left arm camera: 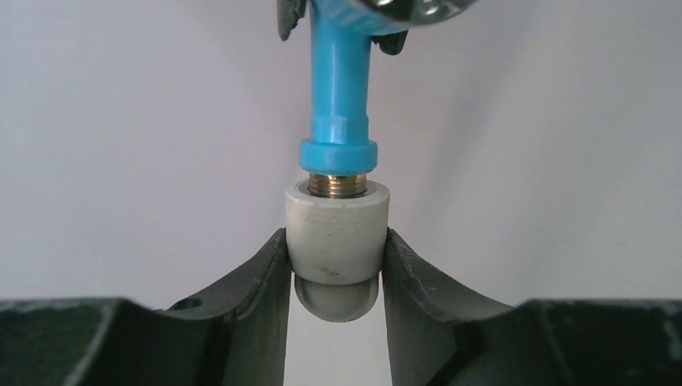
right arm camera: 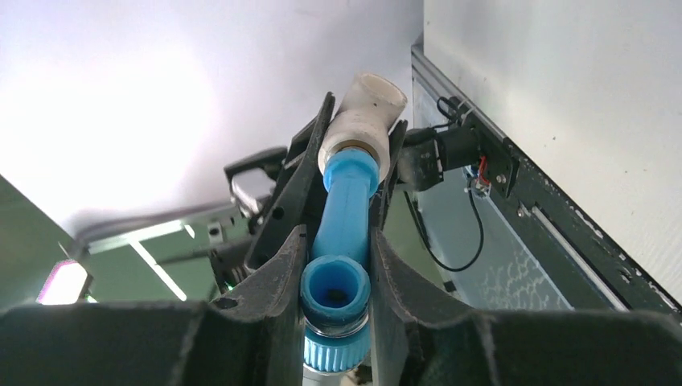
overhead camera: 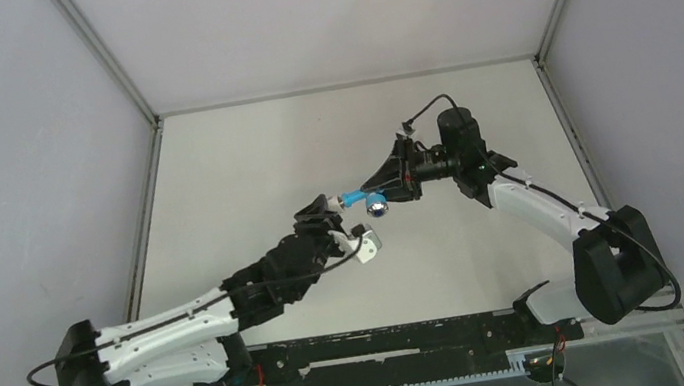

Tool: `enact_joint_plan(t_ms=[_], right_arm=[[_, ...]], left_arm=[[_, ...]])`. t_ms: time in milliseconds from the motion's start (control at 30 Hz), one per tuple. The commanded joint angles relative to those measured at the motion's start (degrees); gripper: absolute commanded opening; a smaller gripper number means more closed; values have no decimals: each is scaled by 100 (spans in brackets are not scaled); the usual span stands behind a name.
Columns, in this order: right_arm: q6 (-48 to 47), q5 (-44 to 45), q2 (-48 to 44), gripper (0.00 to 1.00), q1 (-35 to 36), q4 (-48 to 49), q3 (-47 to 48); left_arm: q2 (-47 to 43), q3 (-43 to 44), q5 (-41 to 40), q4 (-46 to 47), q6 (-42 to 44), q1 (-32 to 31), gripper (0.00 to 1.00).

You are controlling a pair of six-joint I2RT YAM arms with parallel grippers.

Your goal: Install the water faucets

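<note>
A bright-blue water faucet (overhead camera: 355,198) hangs in mid-air between my two arms. My right gripper (overhead camera: 388,189) is shut on its body, the spout mouth (right arm camera: 335,291) between the fingers. Its brass thread (left arm camera: 337,184) enters a white elbow fitting (left arm camera: 338,239), with part of the thread still showing. My left gripper (left arm camera: 337,261) is shut on that white fitting (overhead camera: 323,205), both fingers pressed against its sides. From the right wrist the blue stem (right arm camera: 346,209) runs up into the white fitting (right arm camera: 362,121).
A white and metal part (overhead camera: 366,243) is mounted on the left arm's wrist, above the white table (overhead camera: 242,156). Grey walls enclose the table on three sides. A black rail (overhead camera: 389,343) crosses the near edge between the arm bases.
</note>
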Motion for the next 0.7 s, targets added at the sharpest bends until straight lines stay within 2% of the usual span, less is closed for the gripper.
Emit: enact_joint_plan(t_ms=[0, 67, 133, 233, 300, 367, 467, 667], right_arm=[[1051, 136, -95, 0, 100, 1088, 64], [989, 218, -100, 0, 101, 1034, 60], [904, 291, -109, 0, 91, 957, 57], [777, 393, -118, 0, 59, 865, 57], [723, 442, -128, 0, 42, 852, 57], [663, 480, -139, 0, 26, 851, 55], [607, 517, -132, 0, -10, 894, 55], [356, 535, -84, 0, -112, 852, 57]], left_arm=[[612, -497, -977, 1643, 1266, -212, 0], [675, -409, -994, 1780, 1003, -210, 0], [706, -250, -964, 1649, 662, -210, 8], [674, -6, -846, 1274, 124, -202, 35], [584, 77, -691, 1050, -125, -201, 64], [431, 152, -526, 814, -376, -194, 80], [241, 347, -217, 329, -782, -141, 88], [-119, 938, 456, -1089, -1716, 82, 92]])
